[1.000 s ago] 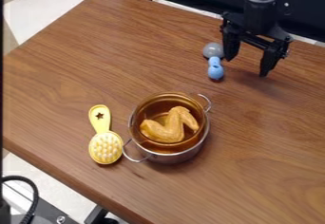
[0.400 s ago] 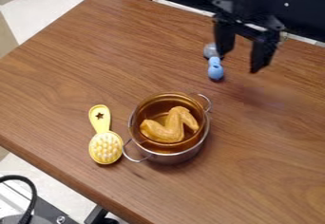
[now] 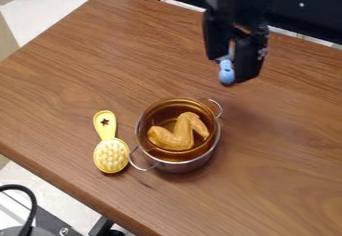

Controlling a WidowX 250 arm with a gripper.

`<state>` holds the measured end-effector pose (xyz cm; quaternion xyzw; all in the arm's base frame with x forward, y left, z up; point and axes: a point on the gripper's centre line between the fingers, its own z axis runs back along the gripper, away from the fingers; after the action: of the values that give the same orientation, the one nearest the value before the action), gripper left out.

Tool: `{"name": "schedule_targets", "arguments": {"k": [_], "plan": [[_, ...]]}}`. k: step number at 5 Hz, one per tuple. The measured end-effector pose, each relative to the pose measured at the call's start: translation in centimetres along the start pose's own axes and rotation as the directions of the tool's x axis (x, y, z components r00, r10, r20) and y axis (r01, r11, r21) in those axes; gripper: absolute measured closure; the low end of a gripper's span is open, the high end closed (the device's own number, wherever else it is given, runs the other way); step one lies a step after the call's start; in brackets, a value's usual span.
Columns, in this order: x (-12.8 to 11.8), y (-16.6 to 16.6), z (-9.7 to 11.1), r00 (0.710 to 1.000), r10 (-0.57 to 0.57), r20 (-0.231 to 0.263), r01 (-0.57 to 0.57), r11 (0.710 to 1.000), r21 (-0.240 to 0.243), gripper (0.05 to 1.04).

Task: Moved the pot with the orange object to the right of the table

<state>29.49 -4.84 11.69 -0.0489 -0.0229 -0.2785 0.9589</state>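
Observation:
The black gripper (image 3: 228, 71) hangs open over the upper right of the table, behind the pot and apart from it. A metal pot (image 3: 180, 166) with an amber inside and two wire handles stands upright near the table's middle. Inside it lies an orange wing-shaped object (image 3: 175, 138). The wooden table (image 3: 280, 170) carries the pot.
Left of the pot lies a yellow brush (image 3: 111, 155), close to its near handle. A blue and grey toy utensil (image 3: 227, 73) lies behind the pot, partly hidden by the gripper. The table's front edge runs past the lower left.
The gripper has moved left and toward the camera, now in front of the utensil's grey end. The pot, the orange object and the brush have stayed in place.

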Motion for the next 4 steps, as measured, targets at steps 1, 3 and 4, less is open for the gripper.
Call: {"name": "schedule_targets", "arguments": {"k": [1,3,4], "plan": [[-2.0,-0.8,0.0,0.998,-0.064,-0.005,0.064,0.998,0.001,0.084],[-5.9,-2.0,-1.8,0.988,-0.153,-0.014,0.154,0.987,0.044,0.084],[-7.1,-2.4,-2.8,0.983,-0.182,-0.021,0.183,0.981,0.065,0.084]]}}
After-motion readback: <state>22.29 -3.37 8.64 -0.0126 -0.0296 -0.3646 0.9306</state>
